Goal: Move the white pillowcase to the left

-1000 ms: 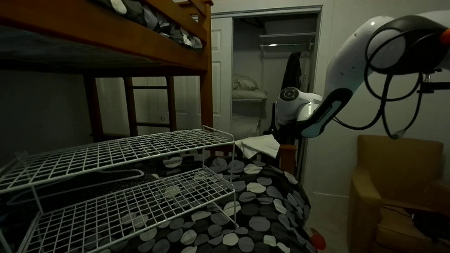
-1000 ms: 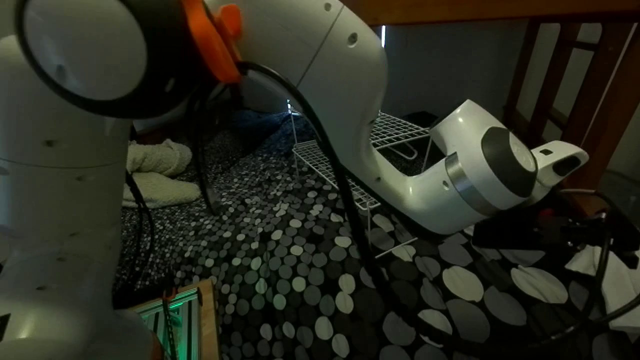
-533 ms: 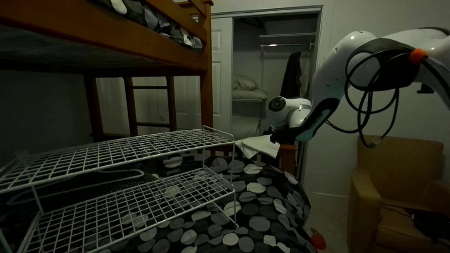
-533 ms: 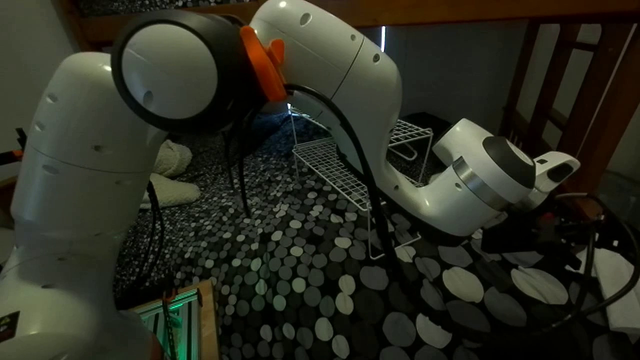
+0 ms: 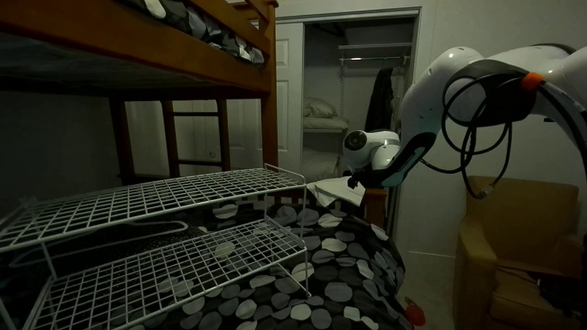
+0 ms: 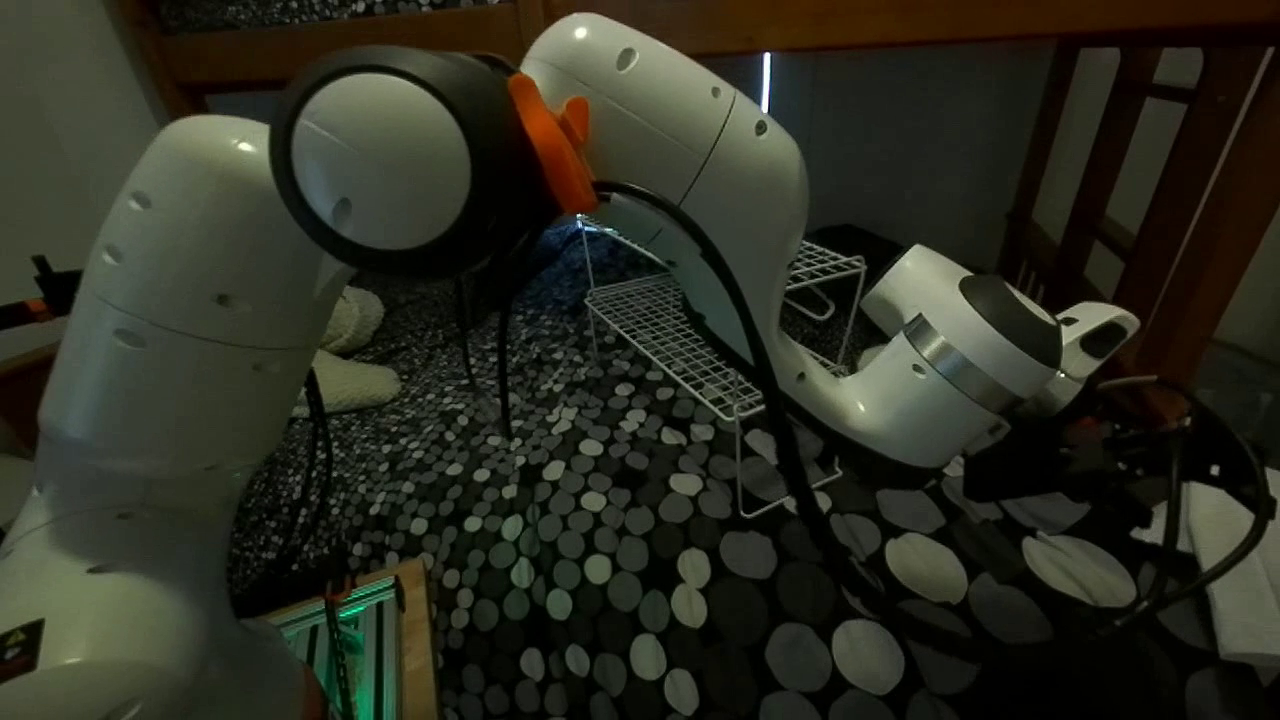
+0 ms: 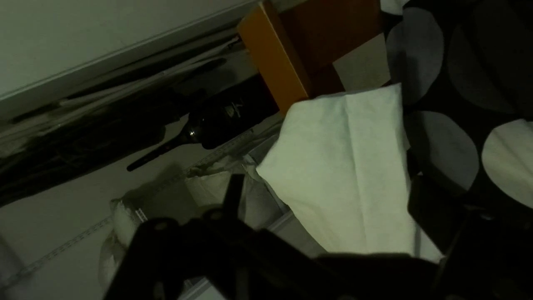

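Observation:
The white pillowcase [image 5: 329, 191] lies folded over the far end of the bed, by the wooden bed end; it also shows at the right edge of an exterior view [image 6: 1230, 570], partly behind a cable. In the wrist view the pillowcase [image 7: 345, 154] fills the middle, creased lengthwise. My gripper [image 7: 331, 187] is open, its dark fingers wide apart, one on each side of the cloth in that view. In an exterior view the gripper [image 5: 354, 180] is at the pillowcase's right part and overlaps it; I cannot tell whether it touches.
A white wire rack [image 5: 174, 192] stands on the dotted black bedspread [image 5: 339, 275]; it also shows in an exterior view [image 6: 670, 330]. A wooden bed post [image 5: 376, 204] stands right beside the pillowcase. The upper bunk [image 5: 137, 55] overhangs. A yellow armchair [image 5: 477, 247] is at the right.
The arm has moved down and, in an exterior view, to the left, bringing the gripper from above and behind to over the pillowcase's right part. The pillowcase has not visibly moved.

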Robot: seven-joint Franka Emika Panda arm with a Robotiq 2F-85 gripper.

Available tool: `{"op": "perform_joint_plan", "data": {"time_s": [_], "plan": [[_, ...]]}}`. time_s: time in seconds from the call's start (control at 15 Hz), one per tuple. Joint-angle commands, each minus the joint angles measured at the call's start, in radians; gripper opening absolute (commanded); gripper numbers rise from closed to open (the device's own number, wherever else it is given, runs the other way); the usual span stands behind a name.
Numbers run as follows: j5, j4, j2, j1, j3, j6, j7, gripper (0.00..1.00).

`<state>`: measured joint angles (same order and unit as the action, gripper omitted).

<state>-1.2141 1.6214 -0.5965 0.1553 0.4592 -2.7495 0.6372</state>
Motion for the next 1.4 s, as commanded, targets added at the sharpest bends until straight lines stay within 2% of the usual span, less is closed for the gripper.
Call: {"op": "perform_joint_plan", "data": {"time_s": [0.0, 0.33, 0.6, 1.0, 1.07, 1.13, 1.2, 1.27, 1.33], "plan": [[-0.061, -0.14, -0.133, 0.013, 0.013, -0.013, 0.034, 1.0], [-0.068, -0.31, -0.29, 0.002, 0.019, -0.006, 0.039, 1.0], [-0.073, -0.454, -0.422, -0.029, 0.029, -0.039, 0.053, 1.0], [-0.049, -0.64, -0.583, -0.082, 0.036, -0.019, 0.059, 1.0], [-0.047, -0.67, -0.606, -0.091, 0.037, -0.015, 0.061, 0.96], [-0.051, -0.7, -0.628, -0.097, 0.042, -0.013, 0.074, 0.76], [-0.044, -0.725, -0.644, -0.107, 0.039, -0.006, 0.069, 0.71], [-0.046, -0.745, -0.659, -0.11, 0.044, -0.001, 0.074, 0.71], [-0.043, -0.759, -0.67, -0.115, 0.044, 0.006, 0.07, 0.64]]}}
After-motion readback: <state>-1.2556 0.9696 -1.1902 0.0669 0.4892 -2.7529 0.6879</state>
